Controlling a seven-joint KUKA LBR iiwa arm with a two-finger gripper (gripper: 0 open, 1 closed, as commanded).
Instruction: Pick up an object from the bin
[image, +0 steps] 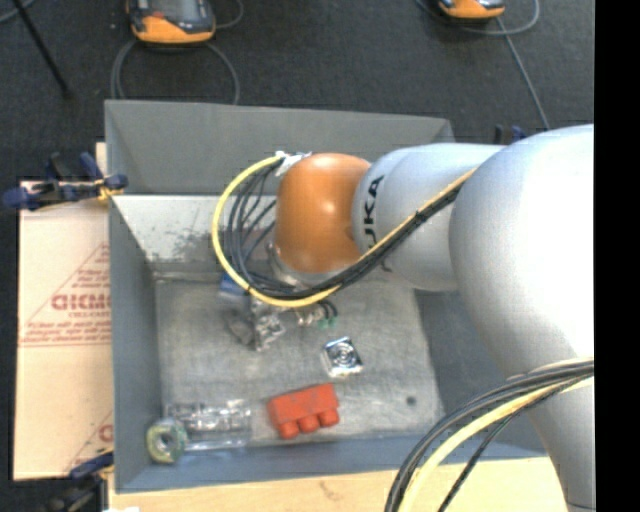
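The arm (470, 220) comes in from the right and bends down into the bin (128, 330). Its orange wrist cover (315, 212) hangs over the far middle of the bin. Black and yellow cables (232, 220) loop round the left of the cover. Below it the gripper (255, 325) sits low, close to the bin floor, a little left of centre and toward the far wall. Whether it is open or closed, and whether it has hold of anything, cannot be told, as the dark metal parts there blur together.

The nearest thing is a small, shiny, blocky silver piece (341, 356), lying on the floor just right of and nearer than the gripper, apart from it. Nearer still, by the near wall, lies a red block (303, 411) with rounded bumps along its near edge. Left of the block is a clear piece (212, 420), and touching its left end, in the near left corner, is a yellowish ring (163, 441).

The bin is grey metal with sloping walls and a scuffed, speckled floor. It stands on pale cardboard, with dark carpet (320, 60) beyond, where two orange-and-black devices (172, 20) lie at the far edge with cords trailing.
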